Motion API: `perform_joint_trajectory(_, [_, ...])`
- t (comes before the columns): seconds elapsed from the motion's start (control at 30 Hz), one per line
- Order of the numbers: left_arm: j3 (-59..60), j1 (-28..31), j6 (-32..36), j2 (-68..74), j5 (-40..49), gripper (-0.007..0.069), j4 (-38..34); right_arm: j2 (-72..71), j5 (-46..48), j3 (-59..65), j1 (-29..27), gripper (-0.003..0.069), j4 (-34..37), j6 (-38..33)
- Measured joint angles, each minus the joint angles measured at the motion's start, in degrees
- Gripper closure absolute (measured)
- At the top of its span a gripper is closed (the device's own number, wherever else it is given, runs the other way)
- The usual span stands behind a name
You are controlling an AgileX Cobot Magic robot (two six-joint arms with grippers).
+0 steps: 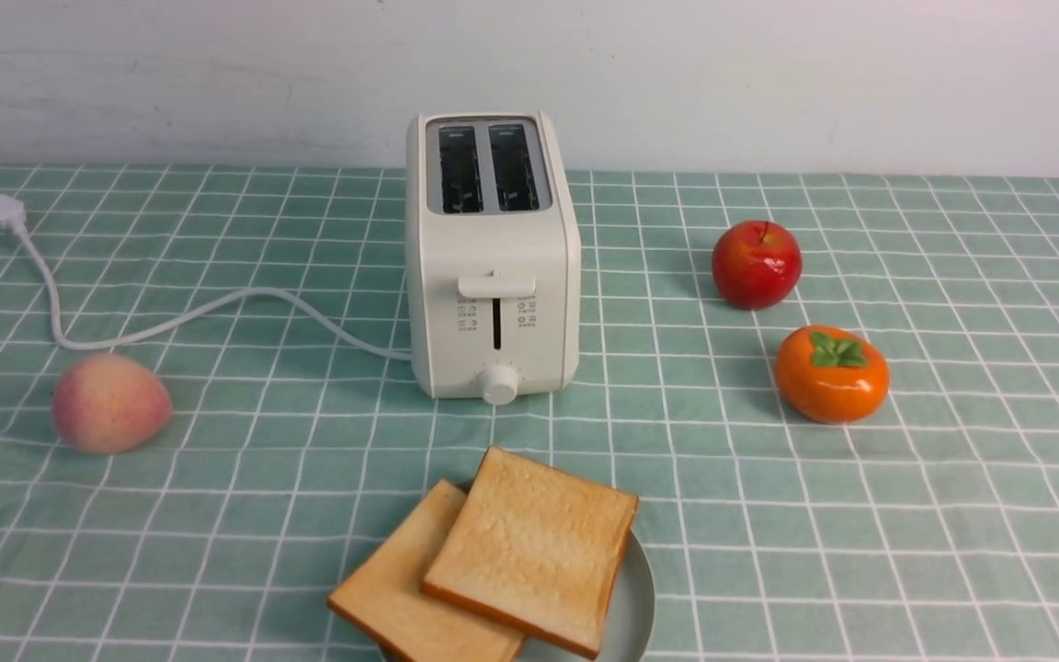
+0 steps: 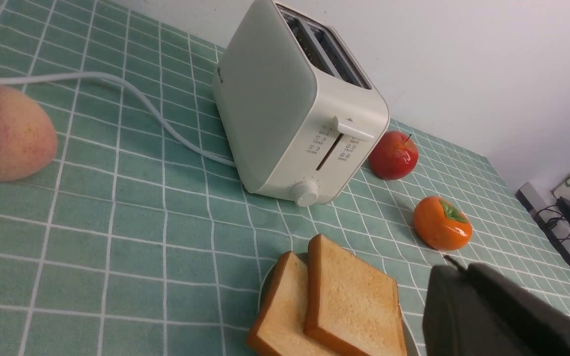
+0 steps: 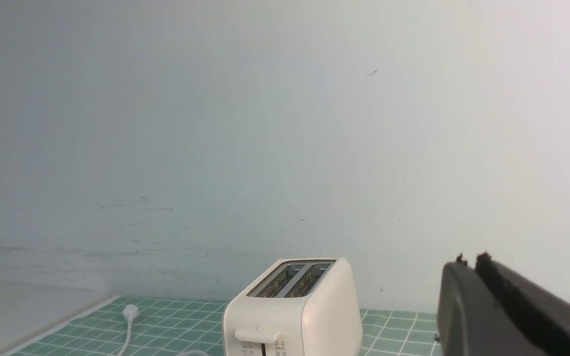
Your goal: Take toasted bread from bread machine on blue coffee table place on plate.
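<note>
The bread machine (image 3: 292, 314) is standing upright on the blue coffee table (image 3: 166, 326), close to the pale wall (image 3: 265, 123) (only its upper front is showing). Its white plug (image 3: 130, 312) is lying apart on the cloth. The right gripper (image 3: 470, 259) is jutting into view, nearer the camera, its dark fingers nearly closed.

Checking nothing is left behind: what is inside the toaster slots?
Both slots of the bread machine show only dark walls and wire guides, no bread; their bottoms are hidden.
</note>
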Motion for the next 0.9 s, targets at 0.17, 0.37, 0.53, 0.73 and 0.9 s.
perform_joint_trajectory(0.17, [0.00, 0.00, 0.00, 0.00, 0.00, 0.0614, 0.00, 0.00, -0.01, 0.00, 0.00, 0.0631, 0.00, 0.00])
perform_joint_trajectory(0.37, [1.77, 0.34, 2.23, -1.24, -0.75, 0.0606, 3.25, 0.00, -0.05, 0.00, 0.00, 0.0622, 0.00, 0.00])
perform_joint_trajectory(0.53, [8.15, 7.18, 8.23, -5.24, -4.16, 0.0604, 3.90, 0.00, -0.05, 0.00, 0.00, 0.0617, 0.01, 0.00])
perform_joint_trajectory(0.73, [20.24, 19.72, 13.91, -11.20, -7.13, 0.0601, 1.40, 0.00, -0.05, 0.00, 0.00, 0.0615, 0.01, 0.00])
perform_joint_trajectory(0.9, [25.30, 21.68, 14.77, -11.45, -5.74, 0.0594, 2.28, 0.00, -0.12, 0.00, 0.00, 0.0610, -0.05, 0.00])
